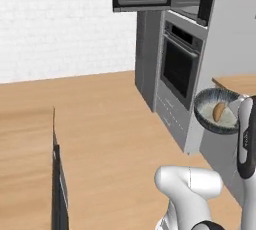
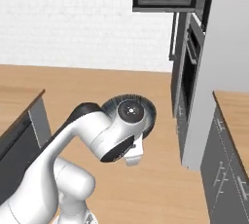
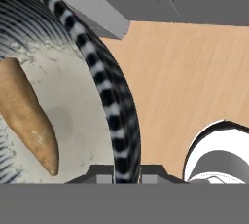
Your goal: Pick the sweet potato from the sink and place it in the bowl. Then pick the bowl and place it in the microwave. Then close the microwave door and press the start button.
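The two-finger gripper (image 3: 126,172) is clamped on the rim of the wide, dark ribbed bowl (image 3: 114,106) with its pale speckled inside, holding it above the wooden floor (image 1: 110,124). The stubby tan-orange sweet potato (image 3: 29,116) lies in the bowl, at ten o'clock from the fingertips in the hand view.
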{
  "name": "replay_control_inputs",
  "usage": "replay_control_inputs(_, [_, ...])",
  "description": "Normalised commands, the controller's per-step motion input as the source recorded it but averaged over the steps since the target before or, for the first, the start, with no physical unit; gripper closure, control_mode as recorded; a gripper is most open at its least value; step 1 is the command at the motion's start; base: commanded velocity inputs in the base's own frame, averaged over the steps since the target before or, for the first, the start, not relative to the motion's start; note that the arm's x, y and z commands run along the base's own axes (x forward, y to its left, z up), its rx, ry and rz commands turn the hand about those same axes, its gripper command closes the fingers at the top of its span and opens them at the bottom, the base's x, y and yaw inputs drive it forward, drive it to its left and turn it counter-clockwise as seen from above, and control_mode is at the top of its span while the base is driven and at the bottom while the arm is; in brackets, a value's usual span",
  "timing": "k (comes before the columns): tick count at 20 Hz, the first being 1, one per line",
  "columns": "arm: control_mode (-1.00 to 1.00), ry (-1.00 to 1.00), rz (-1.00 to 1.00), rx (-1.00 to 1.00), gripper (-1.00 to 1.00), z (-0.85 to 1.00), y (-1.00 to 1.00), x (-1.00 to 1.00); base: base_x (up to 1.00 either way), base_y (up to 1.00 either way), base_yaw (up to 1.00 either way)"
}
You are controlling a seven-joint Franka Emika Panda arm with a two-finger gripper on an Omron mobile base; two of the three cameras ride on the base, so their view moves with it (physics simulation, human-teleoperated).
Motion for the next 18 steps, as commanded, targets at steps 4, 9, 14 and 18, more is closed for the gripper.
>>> replay_control_inputs(4, [1.00,0.00,0.00,0.00,1.00,0.00,0.00,0.00,1.00,0.28,-0.28])
replay_control_inputs(9, [1.00,0.00,0.00,0.00,1.00,0.00,0.00,0.00,1.00,0.21,-0.28])
replay_control_inputs(14, [1.00,0.00,0.00,0.00,1.00,0.00,0.00,0.00,0.95,0.22,-0.29])
replay_control_inputs(18, [1.00,0.00,0.00,0.00,1.00,0.00,0.00,0.00,0.59,0.47,-0.27])
